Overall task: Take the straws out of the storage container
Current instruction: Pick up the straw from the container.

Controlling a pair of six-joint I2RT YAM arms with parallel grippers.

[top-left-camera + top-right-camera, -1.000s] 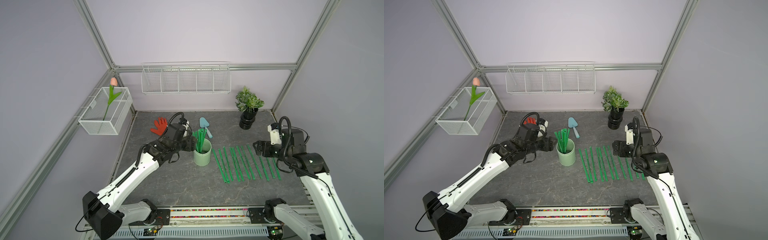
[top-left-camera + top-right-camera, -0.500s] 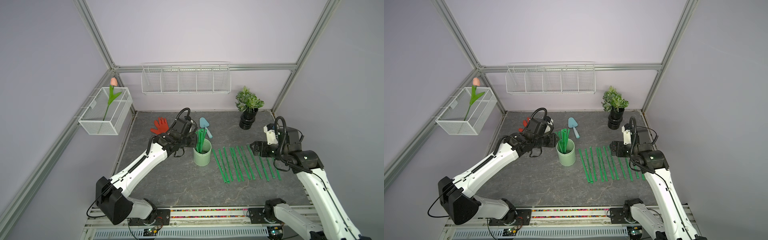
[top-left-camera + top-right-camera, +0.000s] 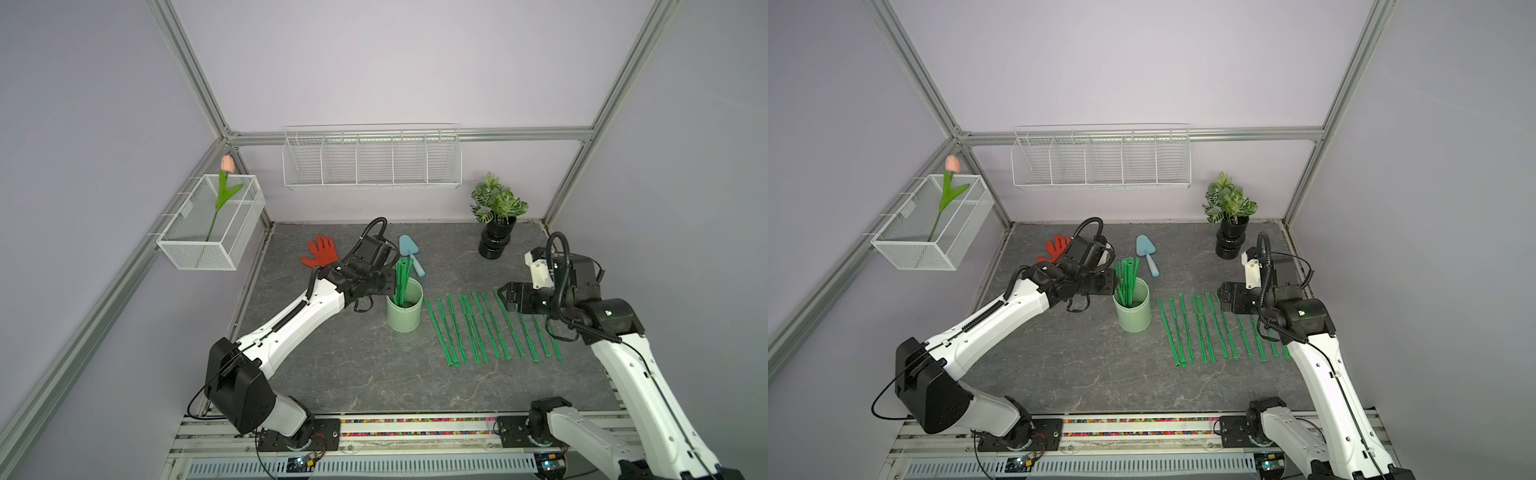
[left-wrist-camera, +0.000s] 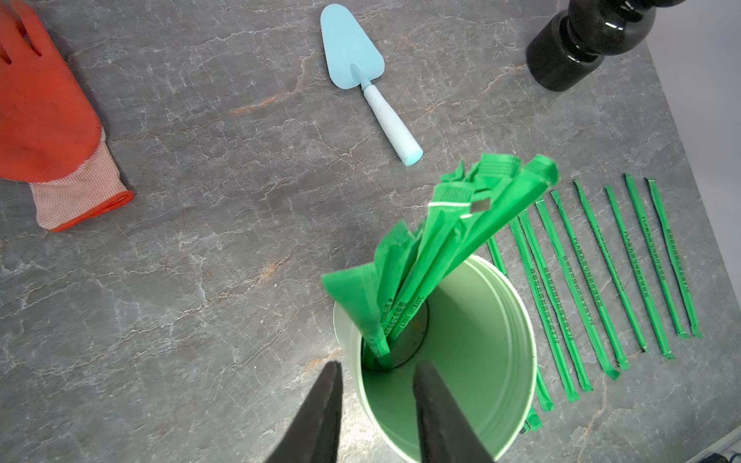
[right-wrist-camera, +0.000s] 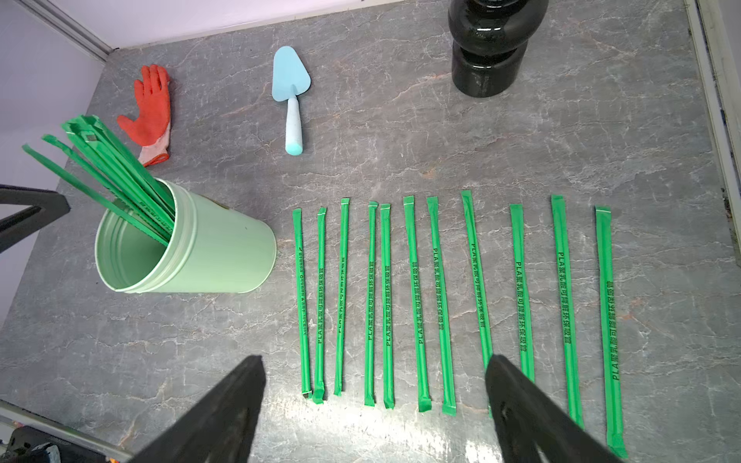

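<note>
The straws (image 4: 441, 248) are flat, bright green paper-wrapped sticks with dark lettering along them. A bunch stands in the storage container (image 3: 405, 318), a pale mint cup with smooth sides, upright near the middle of the worktop (image 3: 353, 374). The bunch reaches well above the rim. The rest lie flat in a row (image 5: 417, 300), side by side and roughly parallel, between the cup and the worktop's right edge; eleven show in the right wrist view.

The left gripper (image 4: 377, 366) is at the cup's left rim. Its jaws are narrowed but apart, one finger outside the wall and one over the inside. The feet of the standing bunch sit well below the tips, and the tops fan away from them.

The right gripper (image 5: 373, 358) hangs over the row with its jaws spread wide and nothing between them.
</note>
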